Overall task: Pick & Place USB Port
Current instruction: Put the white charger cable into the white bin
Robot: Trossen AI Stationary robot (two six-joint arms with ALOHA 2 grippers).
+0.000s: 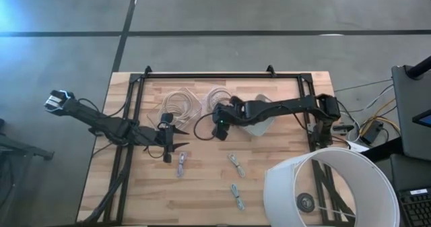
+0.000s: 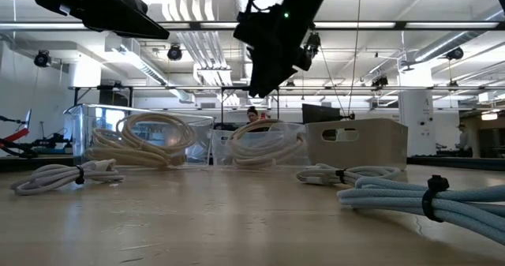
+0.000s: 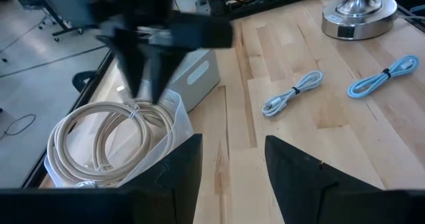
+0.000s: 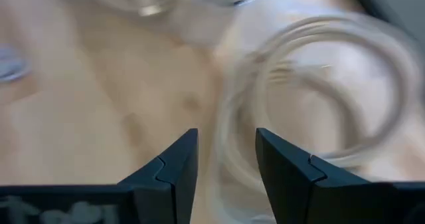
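Observation:
Three short bundled USB cables, each tied with a dark strap, lie flat on the wooden table: a pale grey one (image 1: pixel 182 164), another (image 1: pixel 235 164) and a light blue one (image 1: pixel 237 195). In the low view they show at left (image 2: pixel 67 176), centre (image 2: pixel 339 174) and right (image 2: pixel 434 199). My left gripper (image 1: pixel 172 146) hovers open left of centre, above bare wood (image 3: pixel 229 164). My right gripper (image 1: pixel 221 124) is open and raised, pointing down (image 2: pixel 264 80) over a clear container's coil of cream cable (image 4: pixel 312 98). Neither gripper touches anything.
Two clear containers (image 1: pixel 176 104) (image 1: pixel 219 99) holding cream cable coils stand toward the far side, with a pale grey box (image 1: pixel 259 124) beside them. A white lamp shade (image 1: pixel 330 186) covers the near right corner. A black frame (image 1: pixel 222 74) borders the table. Bare wood lies between the cables.

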